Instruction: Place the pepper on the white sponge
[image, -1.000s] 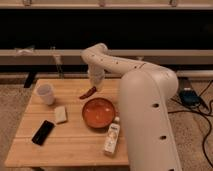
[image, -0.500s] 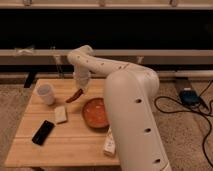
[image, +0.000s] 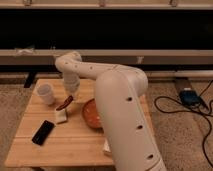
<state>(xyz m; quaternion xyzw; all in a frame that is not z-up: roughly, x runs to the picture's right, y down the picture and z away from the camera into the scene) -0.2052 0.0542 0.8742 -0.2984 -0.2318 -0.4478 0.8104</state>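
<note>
The pepper (image: 64, 104), slender and dark red-brown, hangs tilted from my gripper (image: 70, 97), which is shut on its upper end. Its lower tip sits just above the white sponge (image: 61, 116), a small pale block on the wooden table (image: 75, 137) left of the middle. I cannot tell whether the tip touches the sponge. My white arm (image: 115, 100) reaches in from the right and covers much of the table's right side.
A white cup (image: 46, 93) stands at the back left. A flat black device (image: 43, 132) lies in front of the sponge. An orange bowl (image: 90, 113) sits right of the sponge, partly behind the arm. Cables and a blue box (image: 189, 96) lie on the floor at the right.
The gripper with the pepper has moved left from over the bowl's side to above the white sponge, and lower. The arm's body has shifted left too.
</note>
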